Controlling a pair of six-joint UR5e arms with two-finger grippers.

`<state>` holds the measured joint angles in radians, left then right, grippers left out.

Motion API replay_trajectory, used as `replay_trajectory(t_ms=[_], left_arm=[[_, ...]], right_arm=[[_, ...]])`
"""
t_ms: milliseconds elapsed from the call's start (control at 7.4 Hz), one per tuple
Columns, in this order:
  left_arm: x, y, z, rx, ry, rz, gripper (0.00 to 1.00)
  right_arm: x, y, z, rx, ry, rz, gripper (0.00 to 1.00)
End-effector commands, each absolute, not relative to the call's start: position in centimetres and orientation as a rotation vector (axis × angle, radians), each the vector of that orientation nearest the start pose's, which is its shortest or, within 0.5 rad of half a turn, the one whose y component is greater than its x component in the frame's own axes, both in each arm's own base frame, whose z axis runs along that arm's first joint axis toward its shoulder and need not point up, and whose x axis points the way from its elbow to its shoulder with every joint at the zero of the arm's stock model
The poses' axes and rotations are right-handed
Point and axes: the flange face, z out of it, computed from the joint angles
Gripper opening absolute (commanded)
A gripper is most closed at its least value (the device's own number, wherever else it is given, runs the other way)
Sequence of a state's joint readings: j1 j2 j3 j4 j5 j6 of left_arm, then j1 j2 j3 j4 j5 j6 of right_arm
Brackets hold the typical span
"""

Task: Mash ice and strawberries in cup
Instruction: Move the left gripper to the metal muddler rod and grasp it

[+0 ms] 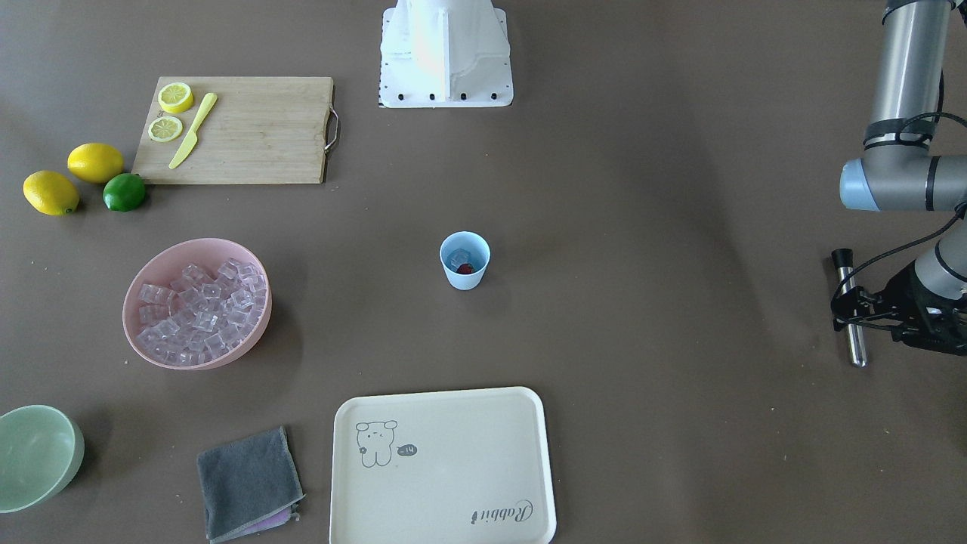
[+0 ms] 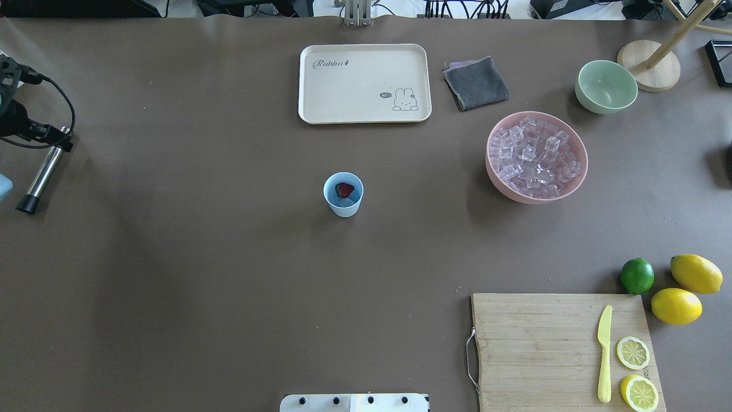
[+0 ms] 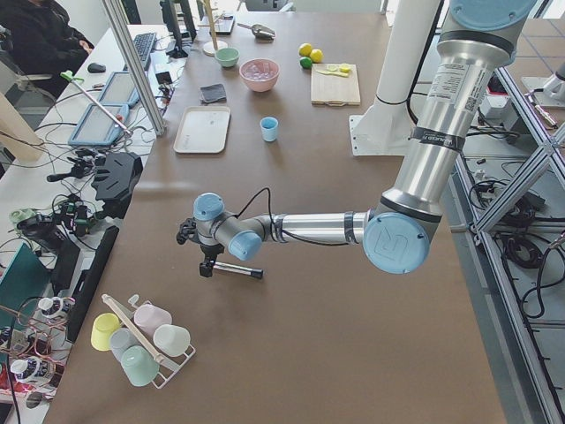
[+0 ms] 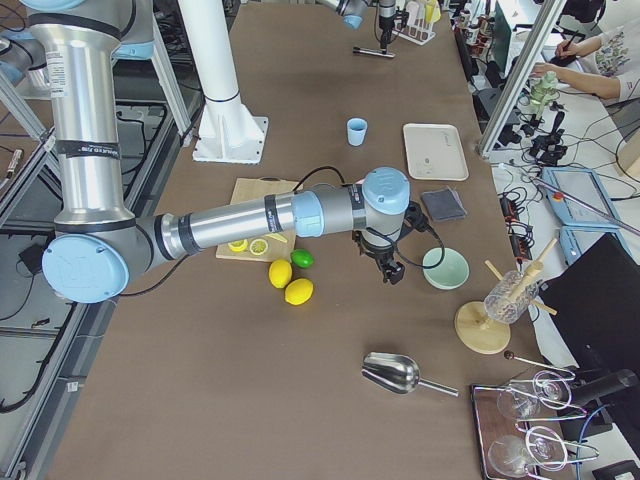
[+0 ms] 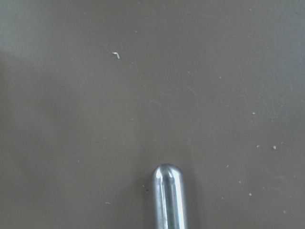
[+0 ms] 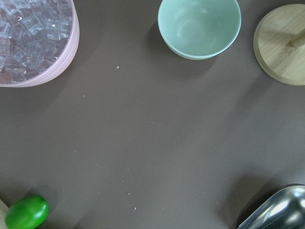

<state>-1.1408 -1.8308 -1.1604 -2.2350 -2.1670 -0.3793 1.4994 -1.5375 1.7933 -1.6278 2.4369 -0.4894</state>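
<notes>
Centrally on the brown table (image 2: 171,286) stood the small light-blue cup (image 2: 343,195), upright, with one red strawberry (image 2: 344,189) inside it; a clear ice (image 1: 461,259) cube lay beside the berry in the cup. Seen from overhead, most ice cubes (image 2: 534,157) filled a pink bowl (image 2: 497,177) at about 3 o'clock from the cup, well apart from it. A cream tray (image 2: 320,109) lay at 12 o'clock from the cup, with a grey cloth (image 2: 476,83) and a pale green bowl (image 2: 606,87) farther to its right. At about 5 o'clock sat a wooden cutting board (image 2: 532,349) carrying a yellow knife (image 2: 604,353) and two lemon slices (image 2: 633,352), with a lime (image 2: 637,276) and two whole lemons (image 2: 676,305) just beyond the board's far corner. The left gripper (image 2: 48,140) hung at 9 o'clock near the table's edge, far from the cup, its jaws open just above a steel muddler (image 2: 40,177) lying flat on the table. The right gripper (image 4: 388,268) hovered above bare table between the lime and the green bowl; whether its jaws stood apart or together could not be told. A metal scoop (image 4: 400,374) lay near that end of the table.
</notes>
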Motion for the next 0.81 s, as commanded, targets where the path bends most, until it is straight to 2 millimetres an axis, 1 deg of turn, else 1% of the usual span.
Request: replay_trajectory(t_ms=[0,135,270,405,676], left_arm=[[18.6,-58.8,66.6,0.237,0.737,0.202,0.86],[19.0,-58.8,66.2,0.238,0.739,0.2,0.63],[20.4,-58.5,65.4,0.22,0.756,0.161,0.33],[21.5,-58.2,65.3,0.21,0.76,0.168,0.0],[21.4,-58.3,65.0,0.233,0.736,0.16,0.0]], right_arm=[[1.8,-50.5,53.3,0.361,-0.821,-0.613,0.9],[1.8,-50.5,53.4,0.36,-0.821,-0.613,0.9],[1.8,-50.4,53.5,0.359,-0.821,-0.612,0.9],[1.8,-50.4,53.5,0.359,-0.821,-0.612,0.9],[1.8,-50.4,53.4,0.36,-0.821,-0.613,0.9]])
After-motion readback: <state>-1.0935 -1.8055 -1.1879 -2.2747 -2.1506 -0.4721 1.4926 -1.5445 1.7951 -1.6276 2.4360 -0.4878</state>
